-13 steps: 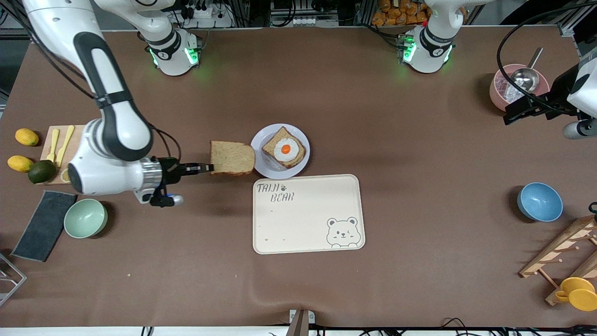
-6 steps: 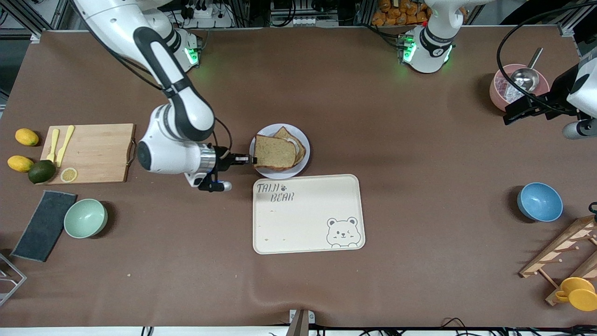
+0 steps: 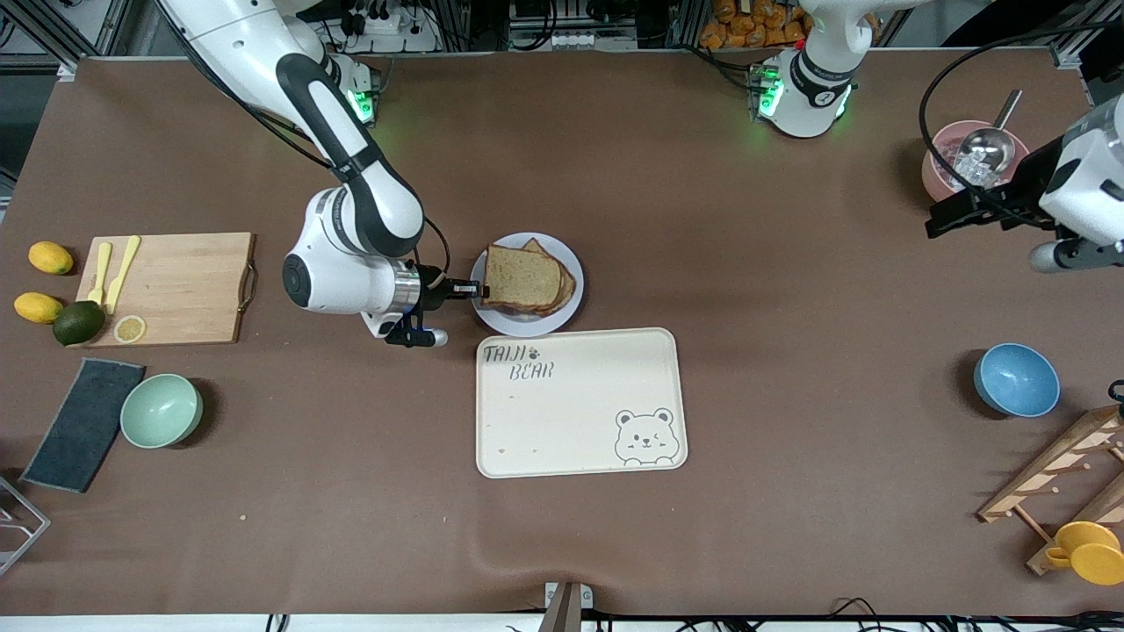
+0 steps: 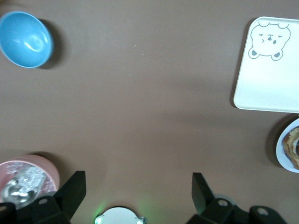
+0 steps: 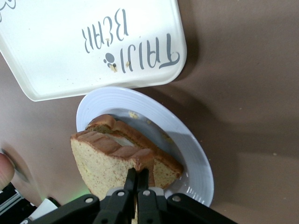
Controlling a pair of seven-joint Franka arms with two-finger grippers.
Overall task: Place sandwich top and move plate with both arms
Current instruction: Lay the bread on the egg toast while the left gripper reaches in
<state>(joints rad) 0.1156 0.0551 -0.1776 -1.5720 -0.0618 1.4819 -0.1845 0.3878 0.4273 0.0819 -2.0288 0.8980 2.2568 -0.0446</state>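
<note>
The sandwich top (image 3: 522, 276), a plain brown bread slice, lies over the egg-bearing slice (image 3: 567, 287) on the small round plate (image 3: 572, 260). The egg is hidden under it. My right gripper (image 3: 479, 290) is shut on the top slice's edge at the plate's rim toward the right arm's end. In the right wrist view my right gripper (image 5: 137, 173) pinches the sandwich top (image 5: 100, 163), slightly tilted above the lower slice (image 5: 163, 164) on the plate (image 5: 189, 140). My left gripper (image 3: 947, 218) waits open and empty in the air beside the pink bowl; it also shows in the left wrist view (image 4: 138, 189).
A cream bear tray (image 3: 580, 412) lies just nearer the camera than the plate. A cutting board (image 3: 176, 281), lemons, a lime, a green bowl (image 3: 161, 410) and a dark cloth lie at the right arm's end. A pink bowl with a scoop (image 3: 957, 158), a blue bowl (image 3: 1016, 379) and a wooden rack (image 3: 1062, 474) are at the left arm's end.
My right arm carried the sandwich top from beside the plate to over the egg slice, covering the egg. My left gripper shifted slightly toward the middle of the table.
</note>
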